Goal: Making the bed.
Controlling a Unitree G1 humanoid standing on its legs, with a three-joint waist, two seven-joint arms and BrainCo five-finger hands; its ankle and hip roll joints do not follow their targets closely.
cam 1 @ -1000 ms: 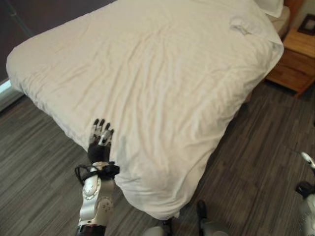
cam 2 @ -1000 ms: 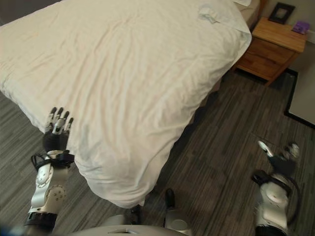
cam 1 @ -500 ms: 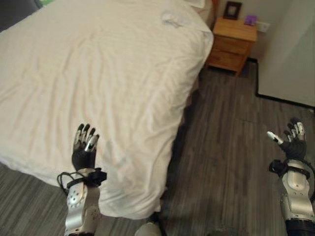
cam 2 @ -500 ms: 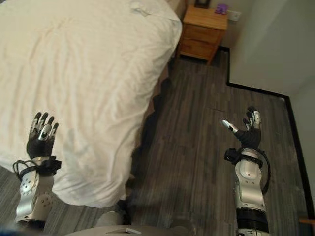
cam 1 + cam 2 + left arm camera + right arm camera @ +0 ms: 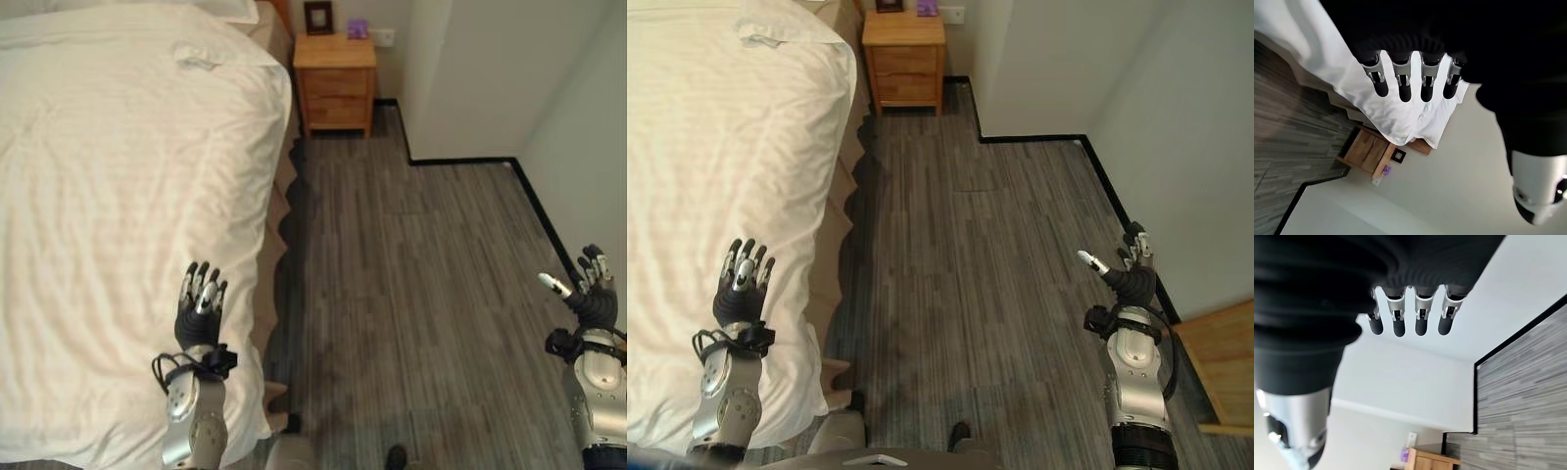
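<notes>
Turning right since a second ago, bed [image 5: 98, 196] now at nine o'clock; left hand [image 5: 199, 305] and right hand [image 5: 1129, 277] spread, empty, probably repositioning.

Wooden nightstand [image 5: 335, 80] against wall; picture frame [image 5: 317, 17], purple object [image 5: 358, 27] on top.

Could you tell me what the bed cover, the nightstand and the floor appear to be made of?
The bed cover looks like soft white woven cloth, matte, with fine creases. The nightstand seems to be wood or wood veneer, warm orange-brown with a smooth, low-sheen finish and drawer fronts. The floor looks like grey wood-grain planks, possibly laminate or vinyl; the streaked pattern leaves that open.
</notes>
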